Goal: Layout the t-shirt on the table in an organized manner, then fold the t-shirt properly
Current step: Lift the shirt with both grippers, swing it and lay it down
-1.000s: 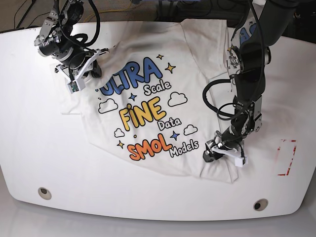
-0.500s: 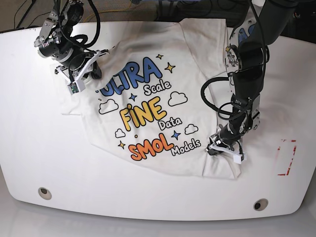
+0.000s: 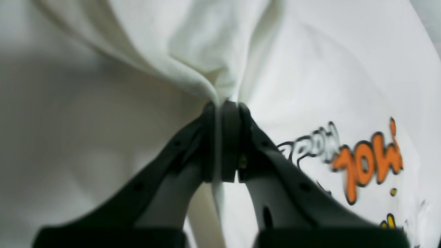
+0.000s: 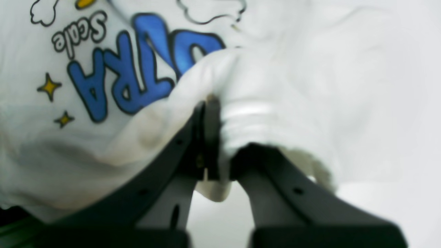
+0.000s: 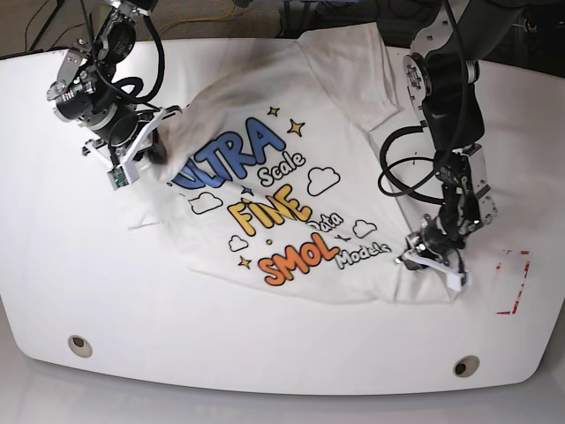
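Your left gripper (image 5: pixel 430 263), arm bent down at lower right, is clamped on the t-shirt (image 5: pixel 291 190) hem. Your right gripper (image 5: pixel 134 152), at upper left, pinches the shoulder fabric. The shirt lies print-up mid-table (image 5: pixel 71 265), long axis running lower right to upper centre.

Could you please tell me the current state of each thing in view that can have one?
t-shirt: print side up, spread on the table but rumpled, pinched at two places.
left hand: shut on a bunched fold of the t-shirt near the hem.
right hand: shut on t-shirt fabric beside the blue "ULTRA".
table: partly covered by the t-shirt.
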`<action>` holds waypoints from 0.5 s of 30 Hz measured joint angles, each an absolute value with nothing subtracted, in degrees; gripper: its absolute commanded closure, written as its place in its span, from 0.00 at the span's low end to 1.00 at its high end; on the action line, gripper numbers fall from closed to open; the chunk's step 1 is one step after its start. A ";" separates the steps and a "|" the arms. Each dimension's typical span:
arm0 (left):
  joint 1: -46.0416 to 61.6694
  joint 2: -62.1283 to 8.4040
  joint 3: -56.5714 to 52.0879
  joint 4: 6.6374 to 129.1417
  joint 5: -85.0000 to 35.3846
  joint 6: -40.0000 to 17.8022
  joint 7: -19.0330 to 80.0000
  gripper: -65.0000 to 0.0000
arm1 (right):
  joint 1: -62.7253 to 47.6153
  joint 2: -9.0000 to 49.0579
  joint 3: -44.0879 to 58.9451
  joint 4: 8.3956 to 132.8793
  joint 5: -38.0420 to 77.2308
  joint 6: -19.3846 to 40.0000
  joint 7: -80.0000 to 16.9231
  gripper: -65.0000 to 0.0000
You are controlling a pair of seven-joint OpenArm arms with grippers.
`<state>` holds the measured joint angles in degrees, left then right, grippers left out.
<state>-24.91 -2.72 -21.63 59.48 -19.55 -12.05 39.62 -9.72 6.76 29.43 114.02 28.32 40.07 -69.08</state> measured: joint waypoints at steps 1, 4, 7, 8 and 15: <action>-24.47 -3.07 -22.15 62.63 -19.73 -12.16 41.08 1.00 | -9.06 7.16 29.58 114.02 28.12 40.07 -69.06 1.00; -23.92 -3.86 -23.11 70.15 -19.57 -11.99 42.78 1.00 | -7.05 8.38 29.58 113.97 28.10 40.07 -69.08 1.00; -23.70 -4.73 -23.33 77.08 -19.75 -12.25 45.25 1.00 | -4.75 10.24 29.36 113.89 28.42 40.10 -69.01 1.00; -23.59 -5.02 -23.38 79.46 -19.70 -12.21 46.89 1.00 | -3.95 10.79 29.36 113.89 28.56 40.10 -69.04 1.00; -23.44 -7.22 -23.14 91.85 -20.27 -12.60 50.83 1.00 | 3.68 14.48 29.15 112.03 28.75 40.14 -68.86 1.00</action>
